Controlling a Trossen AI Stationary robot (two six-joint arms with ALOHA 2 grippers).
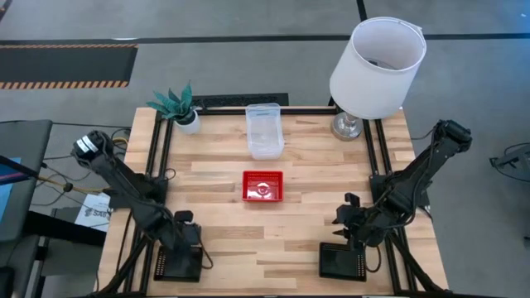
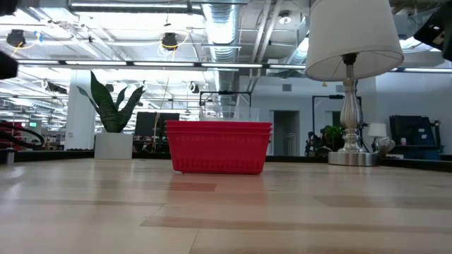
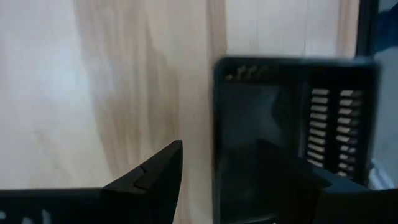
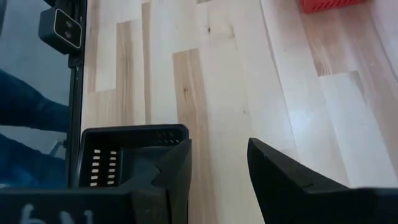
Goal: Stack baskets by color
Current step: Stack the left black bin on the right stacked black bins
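Looking straight down on the wooden tabletop (image 1: 224,248), we find the red baskets (image 1: 262,186) nested in one stack near the middle, and the clear see-through baskets (image 1: 264,130) stacked just beyond them toward the far edge, apart from the red pile. From table height the red stack (image 2: 219,146) shows layered rims, and the clear ones are only faintly visible behind it. Black baskets sit at the two near corners: one black basket (image 1: 175,263) lies at the near left corner under the left arm, and another black basket (image 1: 343,261) lies at the near right side under the right arm; we cannot tell how many are nested in each. The left pincer (image 1: 184,236) hangs over the near left black basket; in its wrist view (image 3: 242,180) one finger (image 3: 155,177) stands outside the basket's wall and the other over the basket's inside, so the jaws straddle the rim of that basket (image 3: 292,112) with a gap, open and not clamped. The right pincer (image 1: 352,217) hovers just beyond the near right black basket, toward the centre; its wrist view (image 4: 219,165) shows its fingers (image 4: 273,168) spread apart over bare wood, holding nothing, with the black basket (image 4: 127,155) beside one finger and a corner of the red stack (image 4: 329,5) farther off. A white lampshade (image 1: 377,66) on its lamp stands at the far right corner, and a small potted plant (image 1: 182,108) at the far left.
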